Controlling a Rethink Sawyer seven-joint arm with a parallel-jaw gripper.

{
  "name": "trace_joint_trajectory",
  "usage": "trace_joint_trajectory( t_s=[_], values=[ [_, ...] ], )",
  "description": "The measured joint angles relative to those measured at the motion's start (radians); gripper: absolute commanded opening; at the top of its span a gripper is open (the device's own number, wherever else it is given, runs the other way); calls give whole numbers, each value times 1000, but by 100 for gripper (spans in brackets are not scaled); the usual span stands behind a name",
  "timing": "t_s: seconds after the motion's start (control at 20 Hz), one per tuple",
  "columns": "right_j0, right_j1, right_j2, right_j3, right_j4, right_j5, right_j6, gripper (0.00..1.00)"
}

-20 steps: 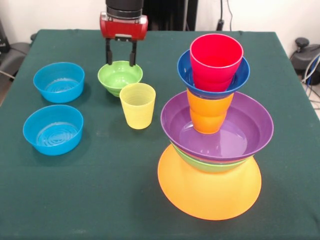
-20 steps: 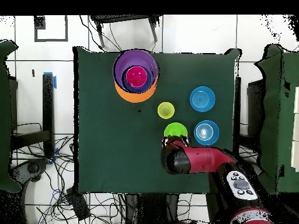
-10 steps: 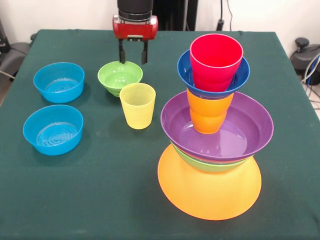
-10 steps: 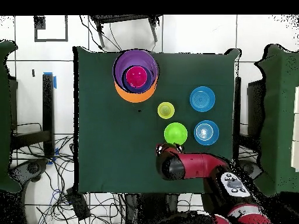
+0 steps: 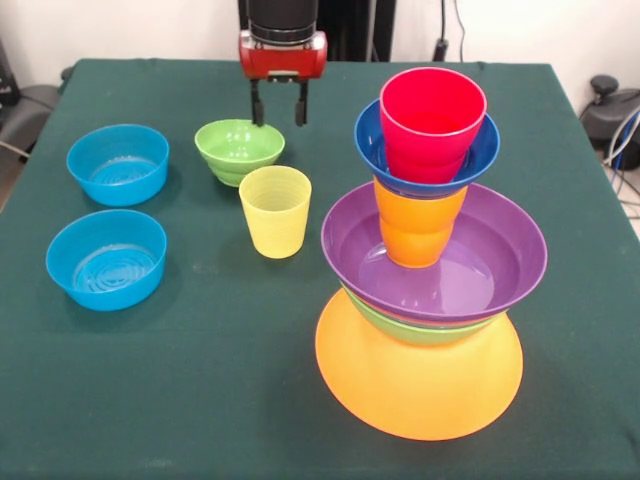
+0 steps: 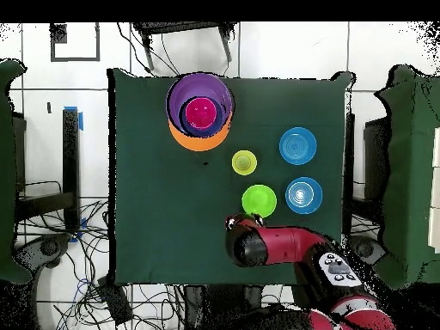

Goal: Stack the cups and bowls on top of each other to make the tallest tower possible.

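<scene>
The tower (image 5: 420, 300) stands at the right: an upturned orange bowl (image 5: 418, 375), a green bowl rim, a purple bowl (image 5: 470, 262), an orange cup (image 5: 418, 225), a dark blue bowl (image 5: 372, 145) and a red cup (image 5: 432, 120) on top. From above the tower (image 6: 200, 113) shows purple with a red centre. The yellow cup (image 5: 275, 210) stands upright beside a small green bowl (image 5: 239, 150). My gripper (image 5: 279, 108) hangs open and empty behind the green bowl, a little right of it. In the overhead view the gripper (image 6: 234, 225) sits below the green bowl (image 6: 259, 200).
Two light blue bowls (image 5: 118, 163) (image 5: 106, 258) sit at the left of the green-covered table (image 5: 200, 380). From above they (image 6: 297, 145) (image 6: 303, 195) lie right of the yellow cup (image 6: 244, 161). Cables and chair frames surround the table.
My gripper has moved down a little and drawn back toward the far edge, shifting right in the front view. The green bowl stays on the table.
</scene>
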Motion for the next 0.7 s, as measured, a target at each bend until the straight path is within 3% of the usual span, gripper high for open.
trace_joint_trajectory(
  t_s=[0.7],
  values=[
    [76,51,-29,-15,4,-131,0,100]
  ],
)
